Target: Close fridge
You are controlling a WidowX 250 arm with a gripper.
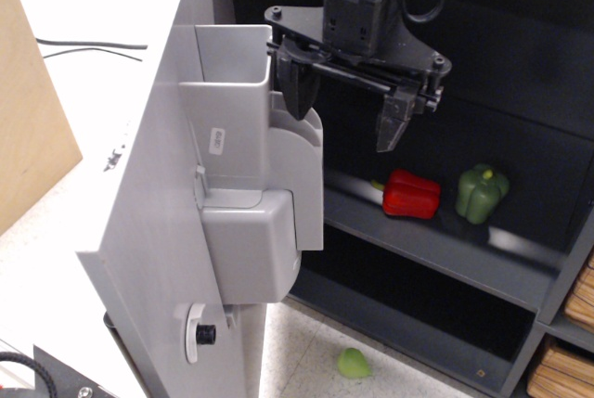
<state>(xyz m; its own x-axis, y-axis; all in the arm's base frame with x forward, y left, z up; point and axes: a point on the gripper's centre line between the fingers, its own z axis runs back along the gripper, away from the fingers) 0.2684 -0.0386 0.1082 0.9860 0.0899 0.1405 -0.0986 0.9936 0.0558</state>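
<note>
The fridge's dark grey cabinet (520, 92) stands open, with shelves inside. Its silver-grey door (158, 231) is swung wide open toward me, showing the inner side with grey bins (251, 222). My gripper (345, 112) hangs from the top, open and empty, in front of the cabinet opening. Its left finger (299, 87) is right next to the upper door bin's edge; I cannot tell if it touches. The right finger (394, 120) hangs free above the shelf. The door's outer face and handle are hidden.
A red bell pepper (411, 195) and a green bell pepper (482, 192) lie on the middle shelf (445, 250). A small green object (353, 363) lies on the floor in front. A tan wooden board (28, 120) and black cables (93, 45) are at the left.
</note>
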